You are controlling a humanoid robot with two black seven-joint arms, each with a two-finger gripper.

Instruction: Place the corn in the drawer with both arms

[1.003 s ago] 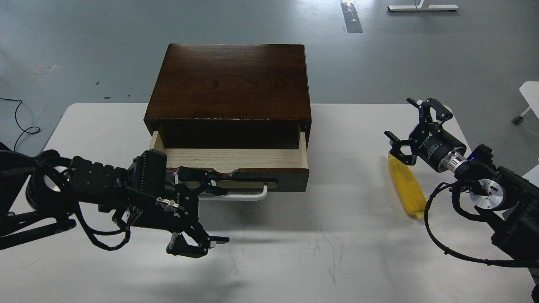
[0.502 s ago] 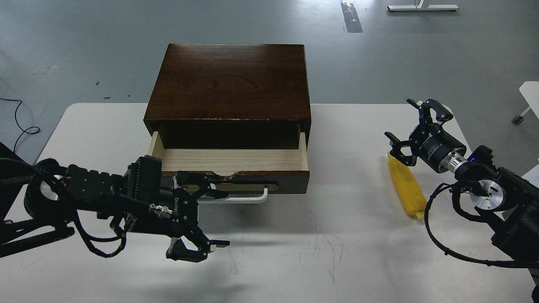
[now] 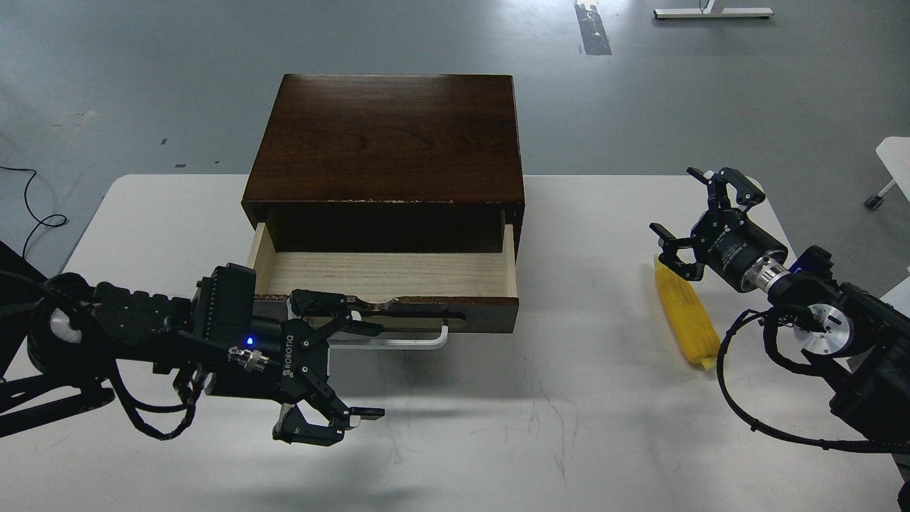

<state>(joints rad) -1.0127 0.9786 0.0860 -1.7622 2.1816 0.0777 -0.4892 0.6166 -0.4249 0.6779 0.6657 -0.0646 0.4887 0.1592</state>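
The dark brown wooden box (image 3: 387, 139) stands at the back middle of the white table (image 3: 569, 419). Its drawer (image 3: 387, 274) is pulled out, showing an empty pale wood interior. The white bar handle (image 3: 405, 344) shows on its front. My left gripper (image 3: 355, 370) is open in front of the drawer's left end, its upper fingers (image 3: 334, 320) hooked at the handle and its lower fingers well above the table. The yellow corn (image 3: 686, 316) lies on the table at the right. My right gripper (image 3: 693, 217) is open and empty, just above the corn's far end.
Grey floor lies beyond the table's far edge. A black cable loops beside my right arm (image 3: 817, 320). A white piece of furniture (image 3: 896, 160) shows at the far right edge. Bare table lies between the drawer and the corn.
The left gripper has drawn back toward me and left, and the drawer has slid further out with it. The right arm and the corn have not moved.
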